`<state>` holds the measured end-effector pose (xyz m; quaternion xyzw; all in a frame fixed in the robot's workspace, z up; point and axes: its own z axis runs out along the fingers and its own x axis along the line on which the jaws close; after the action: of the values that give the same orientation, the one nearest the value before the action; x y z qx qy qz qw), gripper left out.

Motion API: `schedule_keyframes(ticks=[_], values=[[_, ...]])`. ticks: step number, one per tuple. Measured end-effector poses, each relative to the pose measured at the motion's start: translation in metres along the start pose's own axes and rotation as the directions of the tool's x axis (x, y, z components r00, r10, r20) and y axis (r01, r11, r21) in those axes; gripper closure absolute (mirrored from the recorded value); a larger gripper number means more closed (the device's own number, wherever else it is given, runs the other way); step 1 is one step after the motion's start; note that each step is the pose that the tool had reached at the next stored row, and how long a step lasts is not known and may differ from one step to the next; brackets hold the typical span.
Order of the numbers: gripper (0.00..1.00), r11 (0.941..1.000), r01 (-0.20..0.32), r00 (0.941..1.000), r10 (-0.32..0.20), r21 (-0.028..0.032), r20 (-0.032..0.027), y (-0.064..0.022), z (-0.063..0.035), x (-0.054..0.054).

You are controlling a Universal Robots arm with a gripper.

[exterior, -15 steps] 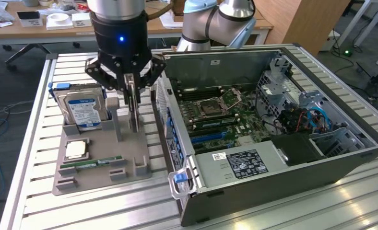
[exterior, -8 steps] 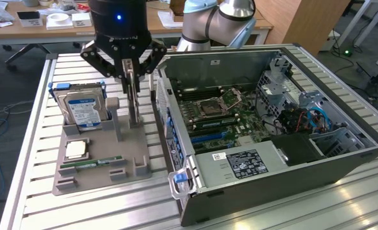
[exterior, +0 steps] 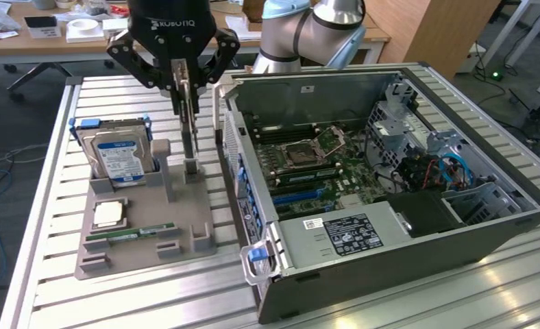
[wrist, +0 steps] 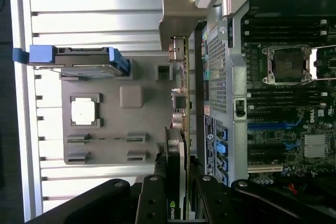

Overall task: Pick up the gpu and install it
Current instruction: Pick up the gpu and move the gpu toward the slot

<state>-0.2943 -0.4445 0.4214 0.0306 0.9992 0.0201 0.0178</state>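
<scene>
Your fingers (exterior: 175, 81) (wrist: 151, 203) are about half-closed and clamped on the gpu (exterior: 190, 127) (wrist: 176, 171), one pad on each face up at its top end. The card hangs upright in the air above the grey holder tray (exterior: 151, 212) (wrist: 113, 124), just beside the open PC case (exterior: 343, 247) (wrist: 218, 77). That tray holds a blue-labelled hard drive (exterior: 119, 161) (wrist: 79, 61) standing in its cradle, a CPU chip (exterior: 110, 214) (wrist: 84, 112) flat in a pocket and a green memory stick (exterior: 128, 235) in its groove. Tray and case both sit on the slatted counter (exterior: 114, 96).
</scene>
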Motion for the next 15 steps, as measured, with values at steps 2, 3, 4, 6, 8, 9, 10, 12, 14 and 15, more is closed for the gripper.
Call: schedule_keyframes(ticks=[2, 3, 4, 6, 8, 9, 10, 12, 14, 15], values=[[0.73, 1.0, 0.0, 1.0, 0.0, 0.0, 0.0001, 0.0, 0.0, 0.0], [0.73, 1.0, 0.0, 1.0, 0.0, 0.0, 0.0, 0.0, -0.0001, -0.0001], [0.73, 1.0, 0.0, 1.0, 0.0, 0.0001, 0.0, 0.0, -0.0001, -0.0001], [0.73, 1.0, 0.0, 1.0, 0.0, 0.0003, -0.0002, 0.0, -0.0005, 0.0], [0.73, 1.0, 0.0, 1.0, 0.0, 0.0003, -0.0002, 0.0002, -0.0033, -0.0001], [0.73, 1.0, 0.0, 1.0, 0.0, 0.0001, -0.0001, 0.0002, -0.0038, -0.0002], [0.73, 1.0, 0.0, 1.0, 0.0, 0.0, 0.0, 0.0002, -0.0038, -0.0002], [0.73, 1.0, 0.0, 1.0, 0.0, 0.0, 0.0, 0.0002, -0.0038, -0.0002], [0.73, 1.0, 0.0, 1.0, 0.0, 0.0001, 0.0, 0.0002, -0.0039, -0.0002], [0.73, 1.0, 0.0, 1.0, 0.0, 0.0001, -0.0001, 0.0002, -0.0039, -0.0002]])
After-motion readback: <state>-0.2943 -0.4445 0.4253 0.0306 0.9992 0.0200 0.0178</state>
